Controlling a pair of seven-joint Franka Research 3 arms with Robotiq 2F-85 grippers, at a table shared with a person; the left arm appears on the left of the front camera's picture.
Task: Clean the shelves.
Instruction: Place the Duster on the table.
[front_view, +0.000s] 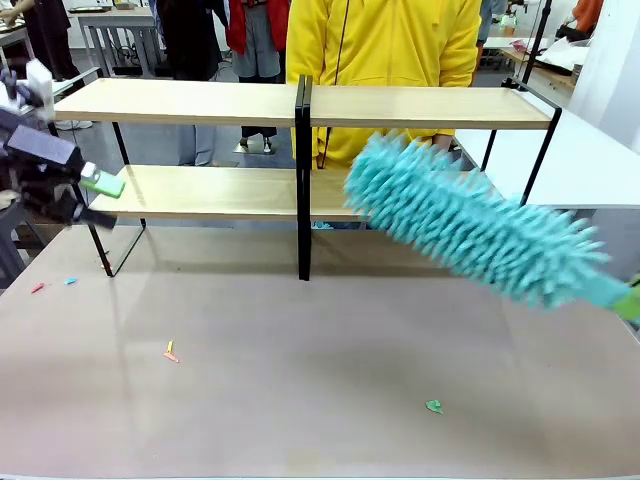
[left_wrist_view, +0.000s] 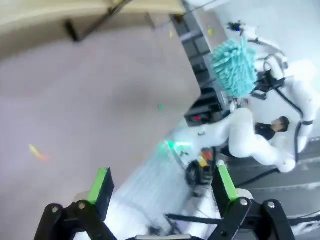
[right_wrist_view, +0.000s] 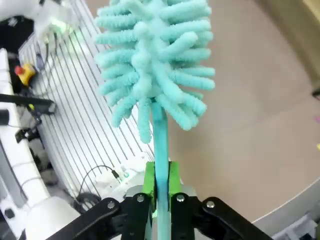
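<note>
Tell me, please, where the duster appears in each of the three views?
Front view: duster at centre right, slanting across the shelves' right half.
Left wrist view: upper right, small, far off.
Right wrist view: top centre, its handle clamped in the right pincer.
Shared landmark: the table.

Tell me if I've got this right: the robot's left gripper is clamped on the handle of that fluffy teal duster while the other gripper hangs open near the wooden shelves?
Not quite: the sides are swapped. The right gripper is shut on the teal duster, as the right wrist view shows. The left gripper is the open, empty one, near the left end of the shelves in the front view.
</note>
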